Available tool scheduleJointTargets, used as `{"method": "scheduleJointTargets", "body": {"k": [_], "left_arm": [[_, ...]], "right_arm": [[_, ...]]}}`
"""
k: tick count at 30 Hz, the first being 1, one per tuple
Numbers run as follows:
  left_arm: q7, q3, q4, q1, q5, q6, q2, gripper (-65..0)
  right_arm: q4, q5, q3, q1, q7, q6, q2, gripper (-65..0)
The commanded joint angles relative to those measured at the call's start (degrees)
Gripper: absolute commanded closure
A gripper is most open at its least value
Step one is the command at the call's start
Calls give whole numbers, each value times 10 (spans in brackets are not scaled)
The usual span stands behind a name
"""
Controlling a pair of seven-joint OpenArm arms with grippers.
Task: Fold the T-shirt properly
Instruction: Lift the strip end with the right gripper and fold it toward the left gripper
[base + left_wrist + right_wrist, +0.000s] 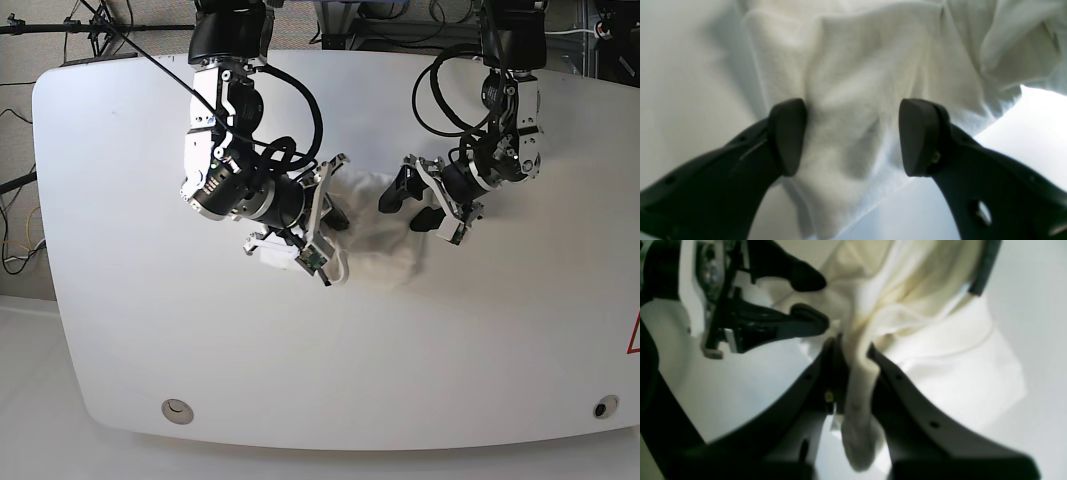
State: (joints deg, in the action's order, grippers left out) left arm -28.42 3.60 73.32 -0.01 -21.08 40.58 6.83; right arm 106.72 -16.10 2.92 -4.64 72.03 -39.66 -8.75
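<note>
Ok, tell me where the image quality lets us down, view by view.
Left wrist: the T-shirt is soft, and the table blows out at right. Right wrist: blurred throughout, the cloth tinted yellow in the right gripper. Base: sharp and evenly lit, mild barrel bending at the table edges.

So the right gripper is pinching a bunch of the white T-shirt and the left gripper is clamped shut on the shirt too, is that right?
Not quite. The right gripper does pinch a bunch of the white T-shirt, but the left gripper is not clamped: the left wrist view shows its fingers spread apart, with cloth lying between them.
</note>
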Motion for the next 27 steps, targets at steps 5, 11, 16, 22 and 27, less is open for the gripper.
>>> {"method": "scheduleJointTargets", "body": {"k": [5,11,16,22,27], "left_arm": [[-32,-2,1,0,21,-6,0,-409],[-33,-2,2,2,21,-6,0,-409],[-33,-2,18,5,21,-6,0,-409],[-33,-2,36,5,21,-6,0,-409],[-36,-2,44,5,21,-6,0,-409]], "right_arm": [[-40,-1,34,-23,-35,-3,-2,0],[-99,0,58,-46,-67,-3,-2,0],[-141,-1,76,-65,-96,-3,-2,0],[-186,-1,91,-80,-117,-3,-2,0],[-212,-1,91,-85,-130,-3,-2,0]]}}
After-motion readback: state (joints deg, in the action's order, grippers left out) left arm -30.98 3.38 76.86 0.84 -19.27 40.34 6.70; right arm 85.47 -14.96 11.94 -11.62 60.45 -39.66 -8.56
